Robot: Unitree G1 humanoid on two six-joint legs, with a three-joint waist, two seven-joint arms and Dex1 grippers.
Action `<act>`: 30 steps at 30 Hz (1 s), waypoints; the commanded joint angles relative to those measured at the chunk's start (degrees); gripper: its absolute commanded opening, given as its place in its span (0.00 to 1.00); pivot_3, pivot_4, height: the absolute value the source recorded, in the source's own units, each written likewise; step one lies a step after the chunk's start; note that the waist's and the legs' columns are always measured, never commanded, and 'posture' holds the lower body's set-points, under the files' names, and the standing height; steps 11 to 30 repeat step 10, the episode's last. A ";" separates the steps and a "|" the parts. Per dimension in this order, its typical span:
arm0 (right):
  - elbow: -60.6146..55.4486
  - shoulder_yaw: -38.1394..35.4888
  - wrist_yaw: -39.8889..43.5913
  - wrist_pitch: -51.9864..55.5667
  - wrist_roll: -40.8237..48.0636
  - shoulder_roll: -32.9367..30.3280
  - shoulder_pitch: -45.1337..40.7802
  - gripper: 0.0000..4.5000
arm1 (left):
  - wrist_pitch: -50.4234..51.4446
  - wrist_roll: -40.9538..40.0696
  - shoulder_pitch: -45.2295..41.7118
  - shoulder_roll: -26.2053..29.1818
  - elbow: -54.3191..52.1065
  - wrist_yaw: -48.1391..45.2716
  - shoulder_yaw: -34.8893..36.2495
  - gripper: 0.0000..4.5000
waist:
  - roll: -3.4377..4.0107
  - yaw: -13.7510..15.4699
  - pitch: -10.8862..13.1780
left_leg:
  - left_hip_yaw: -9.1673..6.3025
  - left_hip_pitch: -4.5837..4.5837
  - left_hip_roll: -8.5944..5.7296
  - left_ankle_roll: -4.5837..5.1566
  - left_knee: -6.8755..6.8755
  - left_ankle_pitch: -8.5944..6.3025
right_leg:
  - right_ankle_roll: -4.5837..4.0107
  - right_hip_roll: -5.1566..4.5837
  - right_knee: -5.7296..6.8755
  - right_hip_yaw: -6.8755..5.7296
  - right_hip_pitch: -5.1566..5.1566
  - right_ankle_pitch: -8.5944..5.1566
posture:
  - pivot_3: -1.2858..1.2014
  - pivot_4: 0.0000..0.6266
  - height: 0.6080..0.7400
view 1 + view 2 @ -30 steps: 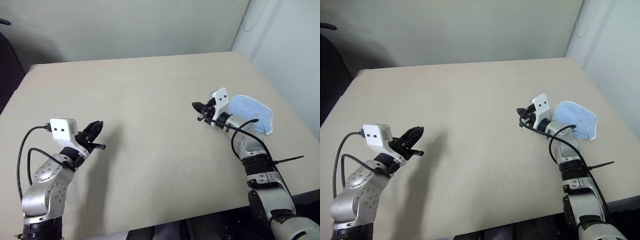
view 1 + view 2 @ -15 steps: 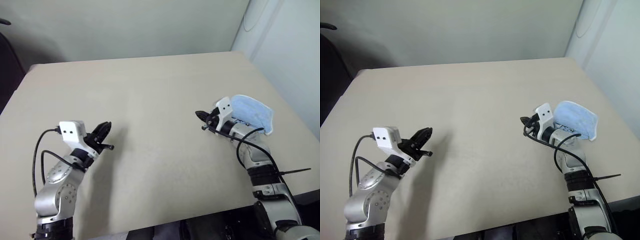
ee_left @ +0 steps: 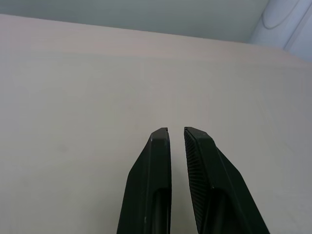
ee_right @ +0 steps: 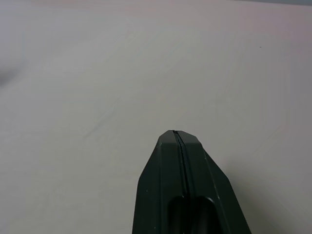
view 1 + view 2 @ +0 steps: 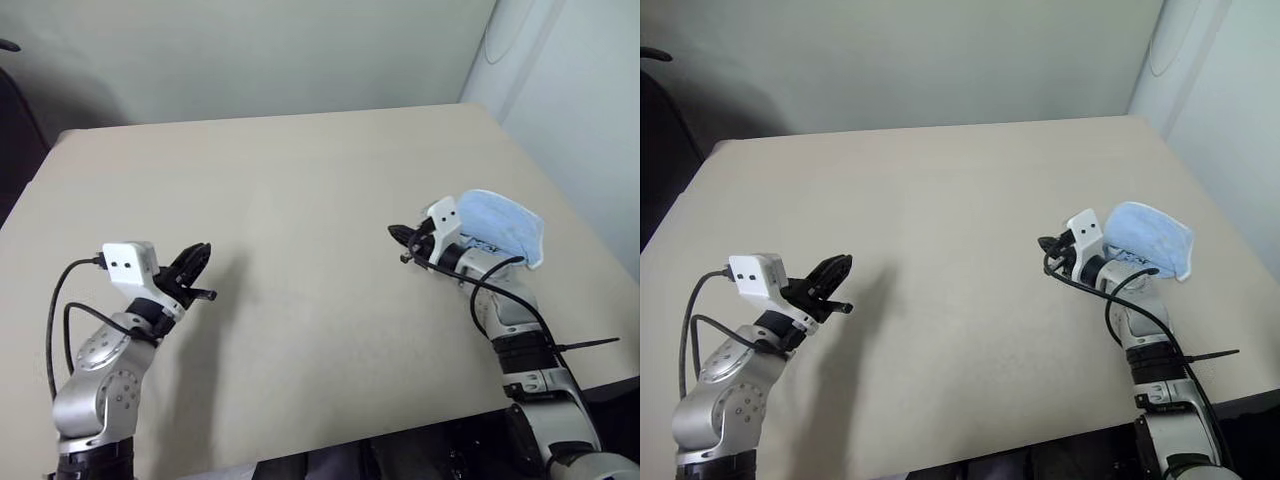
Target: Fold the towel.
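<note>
Towel status for you: small light-blue terry towel (image 5: 500,224) lies folded flat near the right edge of the beige tabletop (image 5: 300,200), just behind your right gripper (image 5: 396,236), whose fingers are pressed together, empty. Left gripper (image 5: 198,262): narrow gap, holding nothing.

The towel (image 5: 502,224) lies folded flat near the table's (image 5: 300,200) right edge; right gripper (image 5: 397,236) just beside it.

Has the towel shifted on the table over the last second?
No. The towel lies in the same flat, folded shape near the table's right edge, behind the right gripper.
</note>
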 commanded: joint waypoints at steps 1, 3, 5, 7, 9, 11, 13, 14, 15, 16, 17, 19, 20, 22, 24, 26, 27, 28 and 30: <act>-1.31 0.32 0.64 -2.16 -0.15 0.67 -0.77 0.00 | 0.14 -0.69 0.09 1.44 -2.61 -0.36 2.00 0.14 | 0.00 -0.01 0.00 | 0.00 0.00 0.00 0.00 0.00 0.00 | 0.00 0.00 0.00 0.00 0.00 0.00 | 0.52 0.24 1.00; -1.02 -0.15 0.49 -2.73 -0.11 0.81 -0.29 0.00 | 0.30 -0.17 -0.41 2.23 -2.26 -0.65 1.45 0.14 | 0.00 0.05 0.00 | 0.01 -0.01 0.00 -0.01 0.01 0.01 | 0.00 0.00 -0.01 0.00 0.01 0.00 | 0.52 0.24 1.00; -0.14 -0.34 0.17 -3.22 -0.33 0.89 -0.21 0.00 | 0.25 -0.08 -1.71 2.99 -1.77 -0.74 1.33 0.14 | -0.01 0.16 0.00 | 0.00 0.00 0.00 -0.03 0.01 0.01 | 0.00 0.00 -0.03 0.00 0.03 0.00 | 0.52 0.24 1.00; 0.44 -0.32 0.13 -3.60 -0.39 1.03 -0.54 0.00 | 0.29 -0.43 -2.57 3.22 -1.61 -0.58 1.59 0.14 | -0.01 0.21 0.00 | 0.00 0.00 0.00 -0.02 0.02 0.01 | 0.00 0.00 -0.03 0.00 0.04 0.00 | 0.52 0.24 1.00; 1.37 -0.19 0.29 -4.30 -0.46 1.31 -1.55 0.00 | 0.28 -0.48 -2.61 3.19 -1.79 -0.66 1.54 0.14 | -0.01 0.18 0.00 | 0.00 0.00 0.00 -0.02 0.02 0.01 | 0.00 0.00 -0.03 0.00 0.04 0.00 | 0.52 0.24 1.00; 1.92 -0.20 0.39 -4.62 -0.50 1.36 -2.01 0.00 | 0.27 -0.43 -2.54 3.06 -1.94 -0.63 1.42 0.14 | -0.01 0.18 0.00 | 0.00 0.00 0.00 -0.02 0.02 0.01 | 0.00 0.00 -0.03 0.00 0.03 0.00 | 0.52 0.24 1.00; 1.92 -0.20 0.39 -4.62 -0.50 1.36 -2.01 0.00 | 0.27 -0.43 -2.54 3.06 -1.94 -0.63 1.42 0.14 | -0.01 0.18 0.00 | 0.00 0.00 0.00 -0.02 0.02 0.01 | 0.00 0.00 -0.03 0.00 0.03 0.00 | 0.52 0.24 1.00; 1.92 -0.20 0.39 -4.62 -0.50 1.36 -2.01 0.00 | 0.27 -0.43 -2.54 3.06 -1.94 -0.63 1.42 0.14 | -0.01 0.18 0.00 | 0.00 0.00 0.00 -0.02 0.02 0.01 | 0.00 0.00 -0.03 0.00 0.03 0.00 | 0.52 0.24 1.00; 1.92 -0.20 0.39 -4.62 -0.50 1.36 -2.01 0.00 | 0.27 -0.43 -2.54 3.06 -1.94 -0.63 1.42 0.14 | -0.01 0.18 0.00 | 0.00 0.00 0.00 -0.02 0.02 0.01 | 0.00 0.00 -0.03 0.00 0.03 0.00 | 0.52 0.24 1.00; 1.92 -0.20 0.39 -4.62 -0.50 1.36 -2.01 0.00 | 0.27 -0.43 -2.54 3.06 -1.94 -0.63 1.42 0.14 | -0.01 0.18 0.00 | 0.00 0.00 0.00 -0.02 0.02 0.01 | 0.00 0.00 -0.03 0.00 0.03 0.00 | 0.52 0.24 1.00; 1.92 -0.20 0.39 -4.62 -0.50 1.36 -2.01 0.00 | 0.27 -0.43 -2.54 3.06 -1.94 -0.63 1.42 0.14 | -0.01 0.18 0.00 | 0.00 0.00 0.00 -0.02 0.02 0.01 | 0.00 0.00 -0.03 0.00 0.03 0.00 | 0.52 0.24 1.00; 1.92 -0.20 0.39 -4.62 -0.50 1.36 -2.01 0.00 | 0.27 -0.43 -2.54 3.06 -1.94 -0.63 1.42 0.14 | -0.01 0.18 0.00 | 0.00 0.00 0.00 -0.02 0.02 0.01 | 0.00 0.00 -0.03 0.00 0.03 0.00 | 0.52 0.24 1.00; 1.92 -0.20 0.39 -4.62 -0.50 1.36 -2.01 0.00 | 0.27 -0.43 -2.54 3.06 -1.94 -0.63 1.42 0.14 | -0.01 0.18 0.00 | 0.00 0.00 0.00 -0.02 0.02 0.01 | 0.00 0.00 -0.03 0.00 0.03 0.00 | 0.52 0.24 1.00; 1.92 -0.20 0.39 -4.62 -0.50 1.36 -2.01 0.00 | 0.27 -0.43 -2.54 3.06 -1.94 -0.63 1.42 0.14 | -0.01 0.18 0.00 | 0.00 0.00 0.00 -0.02 0.02 0.01 | 0.00 0.00 -0.03 0.00 0.03 0.00 | 0.52 0.24 1.00; 1.92 -0.20 0.39 -4.62 -0.50 1.36 -2.01 0.00 | 0.27 -0.43 -2.54 3.06 -1.94 -0.63 1.42 0.14 | -0.01 0.18 0.00 | 0.00 0.00 0.00 -0.02 0.02 0.01 | 0.00 0.00 -0.03 0.00 0.03 0.00 | 0.52 0.24 1.00; 1.92 -0.20 0.39 -4.62 -0.50 1.36 -2.01 0.00 | 0.27 -0.43 -2.54 3.06 -1.94 -0.63 1.42 0.14 | -0.01 0.18 0.00 | 0.00 0.00 0.00 -0.02 0.02 0.01 | 0.00 0.00 -0.03 0.00 0.03 0.00 | 0.52 0.24 1.00; 1.92 -0.20 0.39 -4.62 -0.50 1.36 -2.01 0.00 | 0.27 -0.43 -2.54 3.06 -1.94 -0.63 1.42 0.14 | -0.01 0.18 0.00 | 0.00 0.00 0.00 -0.02 0.02 0.01 | 0.00 0.00 -0.03 0.00 0.03 0.00 | 0.52 0.24 1.00; 1.92 -0.20 0.39 -4.62 -0.50 1.36 -2.01 0.00 | 0.27 -0.43 -2.54 3.06 -1.94 -0.63 1.42 0.14 | -0.01 0.18 0.00 | 0.00 0.00 0.00 -0.02 0.02 0.01 | 0.00 0.00 -0.03 0.00 0.03 0.00 | 0.52 0.24 1.00; 1.92 -0.20 0.39 -4.62 -0.50 1.36 -2.01 0.00 | 0.27 -0.43 -2.54 3.06 -1.94 -0.63 1.42 0.14 | -0.01 0.18 0.00 | 0.00 0.00 0.00 -0.02 0.02 0.01 | 0.00 0.00 -0.03 0.00 0.03 0.00 | 0.52 0.24 1.00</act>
